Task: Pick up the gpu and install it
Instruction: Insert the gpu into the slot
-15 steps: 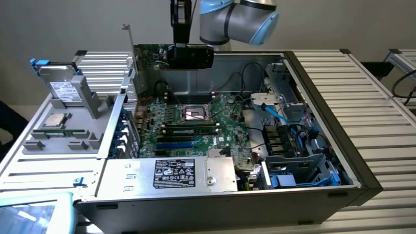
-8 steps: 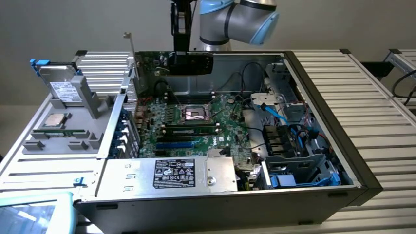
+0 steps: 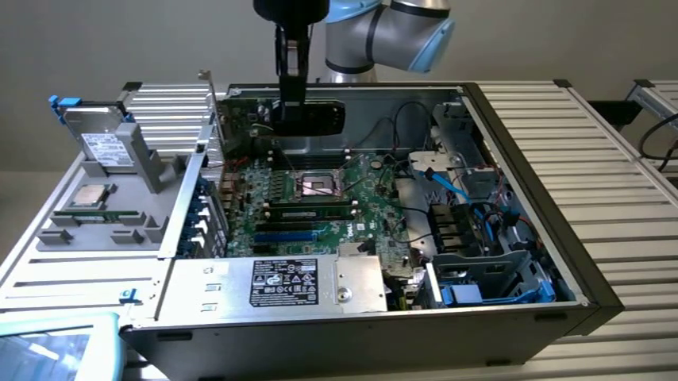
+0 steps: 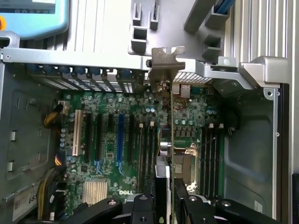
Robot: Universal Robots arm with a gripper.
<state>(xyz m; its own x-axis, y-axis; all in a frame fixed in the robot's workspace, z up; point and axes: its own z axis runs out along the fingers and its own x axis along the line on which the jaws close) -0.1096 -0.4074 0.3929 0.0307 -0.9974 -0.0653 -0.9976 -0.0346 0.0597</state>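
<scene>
My pincer [image 3: 291, 100] is clenched on the gpu [image 3: 311, 119], held on edge above the motherboard [image 3: 240, 209], near the case's [image 3: 551, 206] far wall. Risks, in my judgement:
- The bracket [image 4: 164, 58] could snag the case rim.
- A slight tilt could make the card edge miss its slot and bear on neighbouring components.

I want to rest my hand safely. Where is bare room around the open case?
Bare: the slatted table at the exterior view's right of the case; the grey tray just right of the CPU chip. Crowded: inside the case, with gpu, motherboard, cables.
</scene>
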